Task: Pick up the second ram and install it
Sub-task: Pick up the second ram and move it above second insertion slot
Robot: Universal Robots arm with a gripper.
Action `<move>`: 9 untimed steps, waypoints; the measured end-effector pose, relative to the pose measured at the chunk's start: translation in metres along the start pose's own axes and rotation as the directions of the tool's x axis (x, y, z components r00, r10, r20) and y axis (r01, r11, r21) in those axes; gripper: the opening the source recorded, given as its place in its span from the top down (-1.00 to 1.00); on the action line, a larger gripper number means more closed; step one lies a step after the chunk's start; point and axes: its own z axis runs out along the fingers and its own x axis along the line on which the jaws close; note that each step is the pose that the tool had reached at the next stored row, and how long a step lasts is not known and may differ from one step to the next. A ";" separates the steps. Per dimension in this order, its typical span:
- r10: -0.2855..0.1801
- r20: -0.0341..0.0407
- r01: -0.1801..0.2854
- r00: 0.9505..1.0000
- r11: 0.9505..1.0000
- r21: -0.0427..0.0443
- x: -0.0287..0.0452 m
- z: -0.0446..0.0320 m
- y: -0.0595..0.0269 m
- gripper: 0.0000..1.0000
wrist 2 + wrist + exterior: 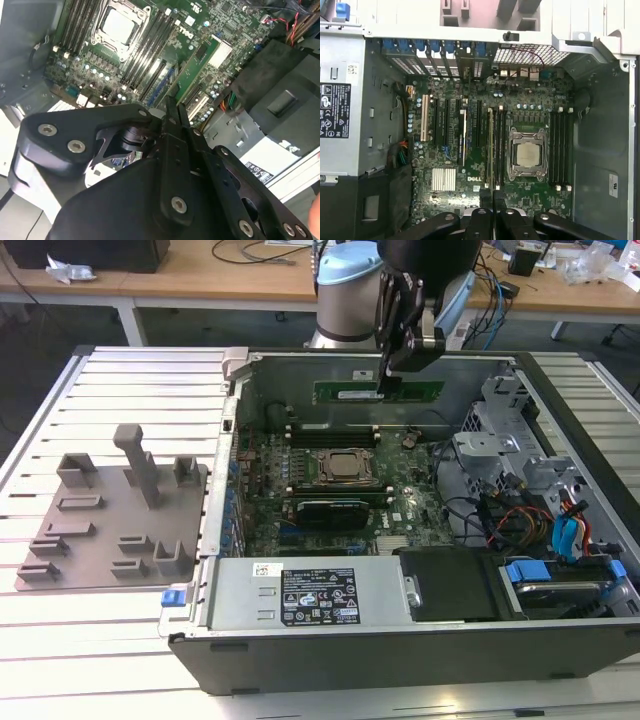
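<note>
My gripper [392, 375] hangs above the back of the open computer case [400, 640] and is shut on the second ram [378, 391]. The ram is a long green stick with a pale label, held level over the motherboard [330, 490] and clear of it. In the first wrist view the ram [491, 150] shows edge-on, running out from the fingertips [481, 216]. In the second wrist view it is a green strip [200, 67] beyond the gripper [172, 117]. The silver processor [345, 468] sits in its socket below, with a dark stick [335, 508] seated just in front of it.
A grey fixture plate [110, 530] with upright blocks lies on the slatted table at the exterior view's left. Inside the case are the power supply [310, 595], the drive cage and bundled cables [540, 520] at the right. The case walls surround the motherboard.
</note>
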 end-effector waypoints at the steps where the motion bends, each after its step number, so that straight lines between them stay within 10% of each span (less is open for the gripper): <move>1: 0.000 0.000 0.000 1.000 1.000 0.000 0.0000 0.0002 0.0000 0.74; 9: 0.000 0.000 0.000 1.000 1.000 0.000 0.0000 0.0004 0.0000 0.74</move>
